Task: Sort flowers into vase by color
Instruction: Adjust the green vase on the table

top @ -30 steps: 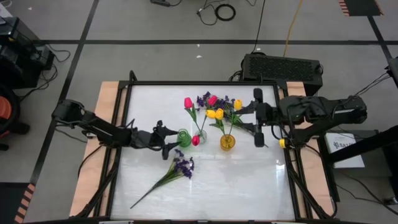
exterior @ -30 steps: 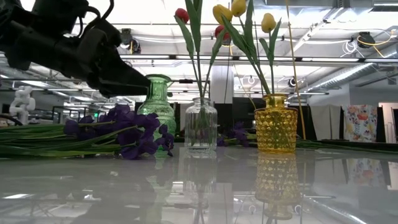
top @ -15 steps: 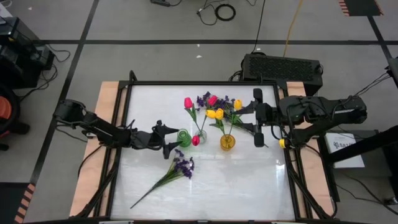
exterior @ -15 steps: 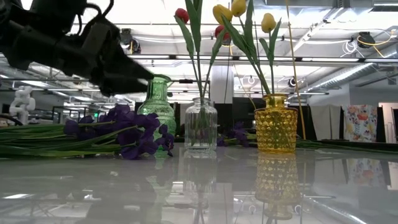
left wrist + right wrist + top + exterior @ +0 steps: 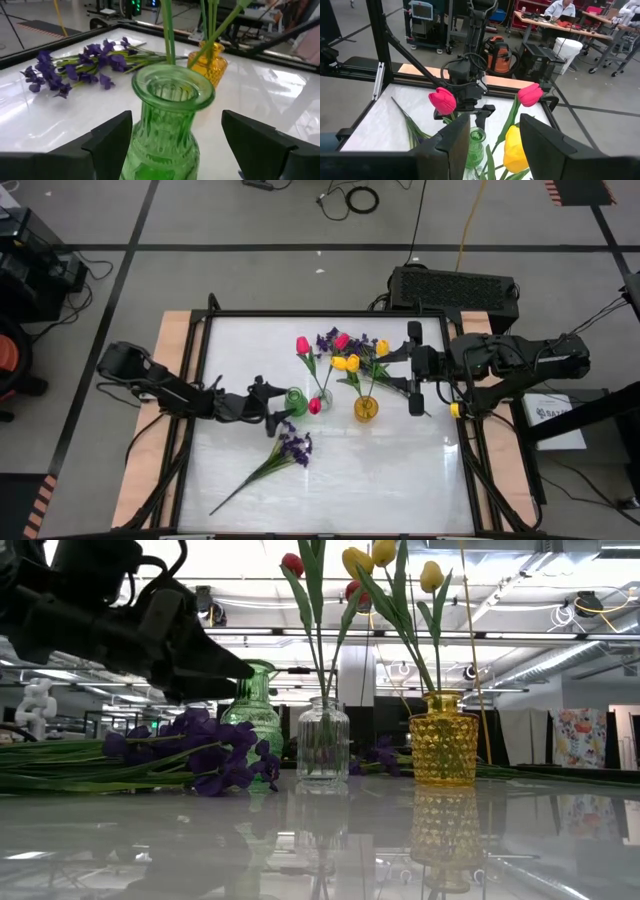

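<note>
From overhead I see the left claw (image 5: pixel 283 411) sitting at about nine o'clock of the green vase (image 5: pixel 296 399), its fingers (image 5: pixel 107 140) spread to either side of the vase neck without touching it, so it is released and holding nothing. The green vase stands upright and empty near the middle of the white surface (image 5: pixel 390 470). Just beside it toward three o'clock is the clear vase (image 5: pixel 322 397) with pink-red tulips (image 5: pixel 302 344) standing in it, one bloom drooping low at the vase mouth, and farther toward three o'clock the yellow vase (image 5: pixel 366 407) carries the yellow tulips (image 5: pixel 346 363). One purple sprig (image 5: pixel 295 446) lies flat on the surface at about six o'clock of the green vase, its stem trailing off toward seven o'clock. A second purple sprig (image 5: pixel 327 339) lies behind the vases at about twelve o'clock. My right claw (image 5: pixel 416 370) hovers at about one to two o'clock of the yellow vase, near the right edge of the surface; its fingers (image 5: pixel 460 142) stand apart with tulip blooms beyond them, and I cannot tell whether it grips any stem.
</note>
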Available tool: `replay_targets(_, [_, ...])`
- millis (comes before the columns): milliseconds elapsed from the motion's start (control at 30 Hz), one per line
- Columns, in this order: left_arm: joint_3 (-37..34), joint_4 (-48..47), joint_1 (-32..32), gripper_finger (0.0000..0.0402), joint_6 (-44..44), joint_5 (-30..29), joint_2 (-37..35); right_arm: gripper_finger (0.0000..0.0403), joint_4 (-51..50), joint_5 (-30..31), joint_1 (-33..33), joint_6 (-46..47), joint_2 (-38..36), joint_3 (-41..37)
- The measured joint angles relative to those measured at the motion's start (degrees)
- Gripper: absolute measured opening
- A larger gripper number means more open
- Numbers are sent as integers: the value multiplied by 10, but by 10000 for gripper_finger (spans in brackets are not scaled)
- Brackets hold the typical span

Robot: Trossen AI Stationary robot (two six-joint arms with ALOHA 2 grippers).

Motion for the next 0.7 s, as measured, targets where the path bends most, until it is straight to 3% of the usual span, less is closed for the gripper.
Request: replay_targets(700, [3, 66, 1, 314, 60, -3, 39, 164, -1, -2, 0, -19, 0, 0])
